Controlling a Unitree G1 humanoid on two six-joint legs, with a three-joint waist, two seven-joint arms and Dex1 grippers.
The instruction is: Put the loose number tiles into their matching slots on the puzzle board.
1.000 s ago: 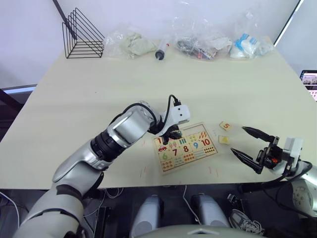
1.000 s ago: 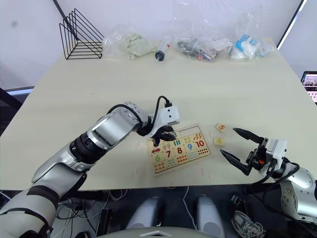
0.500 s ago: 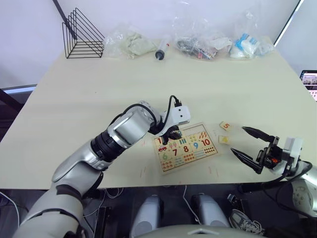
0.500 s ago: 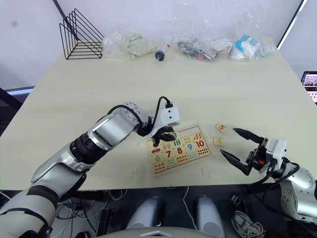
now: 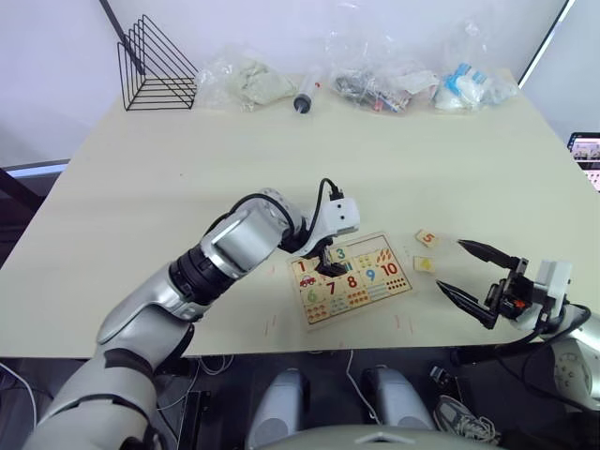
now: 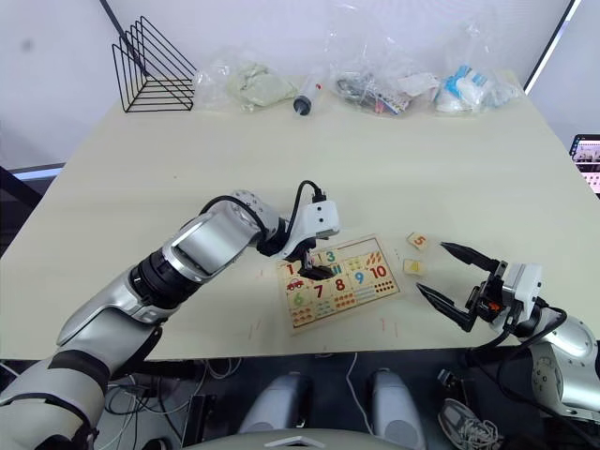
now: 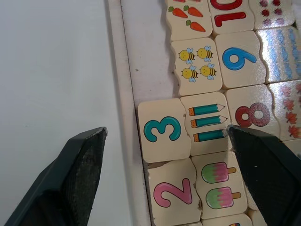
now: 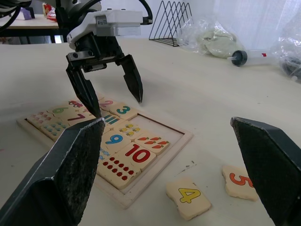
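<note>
Since a second ago, left gripper (image 6: 310, 263) has opened, spread empty above seated 3 tile (image 7: 162, 130), centre frame.

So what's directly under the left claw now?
The 3 tile sits seated in the puzzle board, beside the 2 tile. The open left claw holds nothing. Nothing there is covered.

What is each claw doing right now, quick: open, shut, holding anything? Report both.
Left claw: open, holding nothing, above the 3 tile seated in the puzzle board.
Right claw: open, holding nothing, beside the loose 4 tile.
</note>
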